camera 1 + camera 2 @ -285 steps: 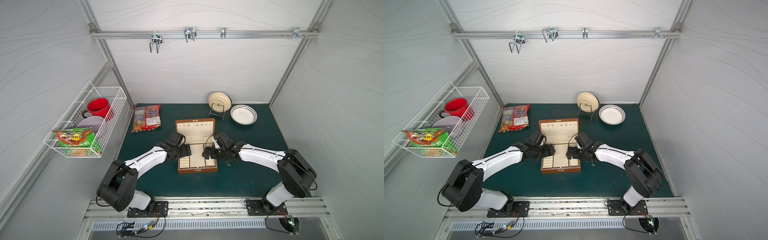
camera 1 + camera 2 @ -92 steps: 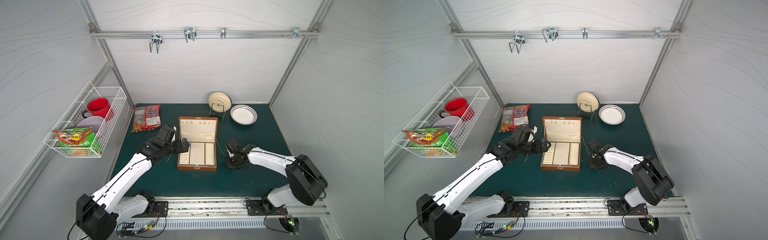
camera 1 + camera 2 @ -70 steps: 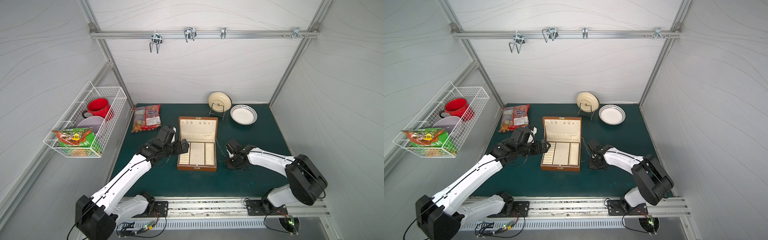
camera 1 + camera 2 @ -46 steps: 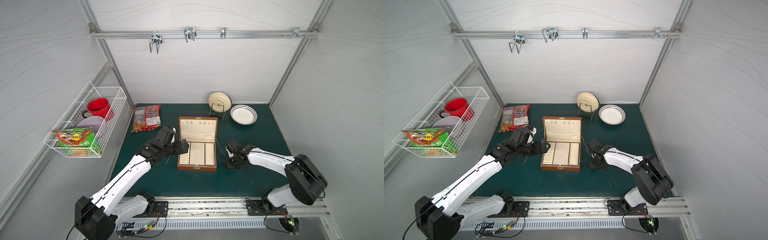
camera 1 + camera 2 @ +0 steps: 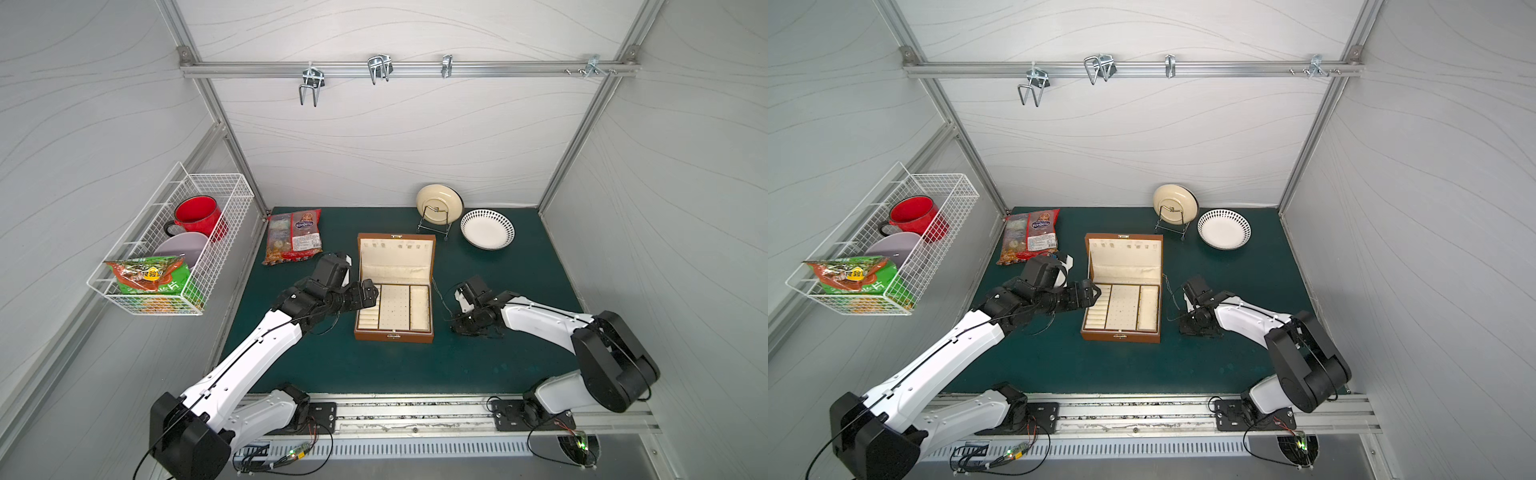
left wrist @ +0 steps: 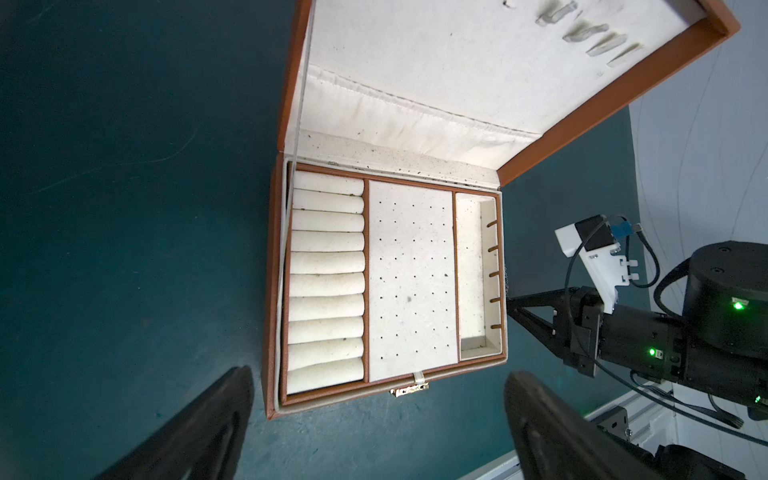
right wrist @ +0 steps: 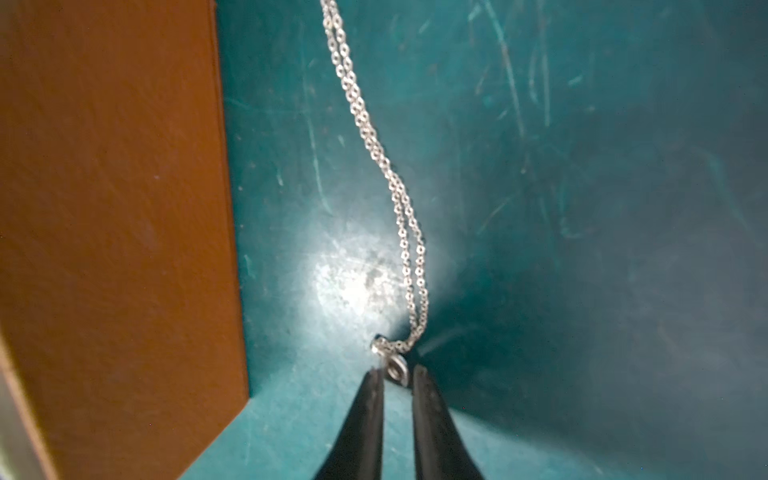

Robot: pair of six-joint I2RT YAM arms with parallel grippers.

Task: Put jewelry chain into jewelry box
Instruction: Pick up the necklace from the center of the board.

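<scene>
- Right wrist view: the right gripper [image 7: 397, 376] is narrowing its fingers around the chain's [image 7: 376, 143] ring end, lower centre, not yet clamped; it should pinch squarely, then lift slowly.
- Chain is lying on the surface [image 7: 582, 208] beside the box [image 7: 112, 208].
- Right arm is reaching low; the left gripper [image 6: 378, 419], spread wide, is hovering by the open box.

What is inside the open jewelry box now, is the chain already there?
Nothing lies in the jewelry box: only cream ring rolls, a dotted pad and an empty side slot. The jewelry chain lies on the green mat outside. Any space beneath the tray is covered.
</scene>
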